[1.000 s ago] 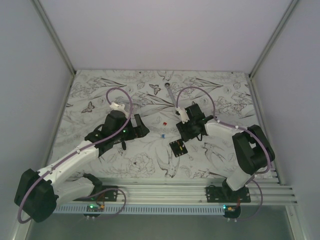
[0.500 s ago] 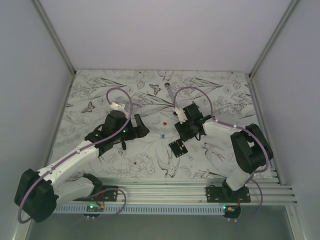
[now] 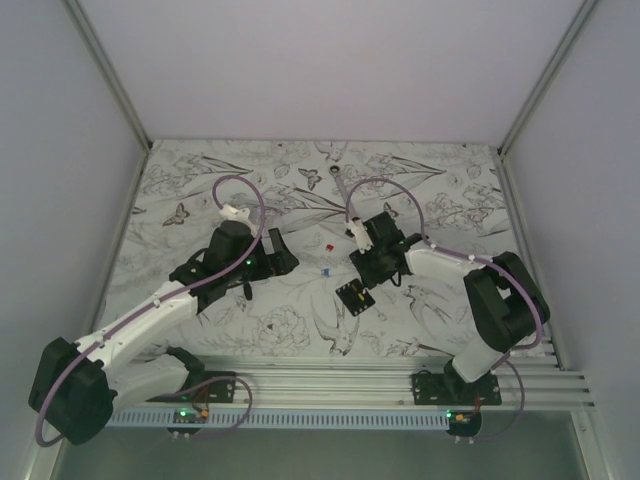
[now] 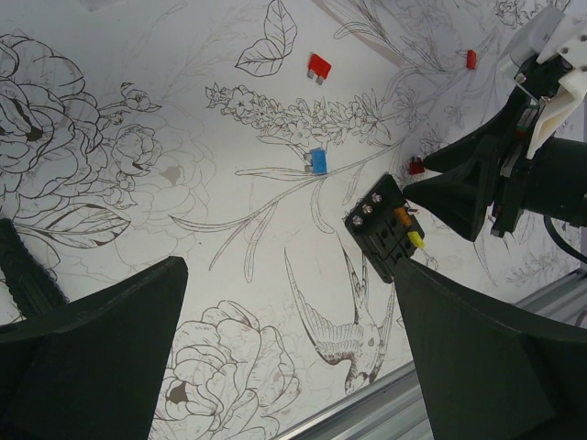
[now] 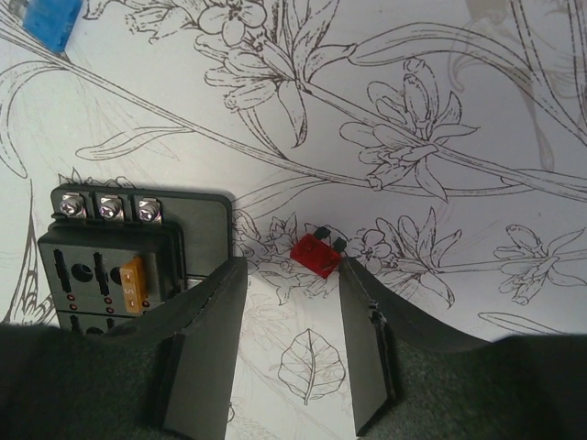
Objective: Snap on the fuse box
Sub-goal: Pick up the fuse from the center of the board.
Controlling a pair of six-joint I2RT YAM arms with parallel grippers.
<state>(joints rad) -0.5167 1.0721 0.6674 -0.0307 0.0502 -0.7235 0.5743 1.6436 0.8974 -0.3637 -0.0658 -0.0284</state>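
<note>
- The left arm (image 3: 150,315) and the right arm (image 3: 440,262) have white shell links and bulky black joint housings.
- A purple cable (image 3: 250,200) loops over each arm, held by white clips.
- The black base plate (image 3: 445,385) has a green light beside it.
- The left claw (image 4: 293,348) and the right claw (image 5: 289,270) have matte black, wedge-shaped fingers.

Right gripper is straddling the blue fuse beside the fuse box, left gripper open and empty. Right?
Wrong colour: in the right wrist view the fuse between the jaws of the right gripper is a red fuse, not blue. The blue fuse lies farther off. The rest holds: it lies beside the fuse box, and the left gripper is open and empty.
</note>
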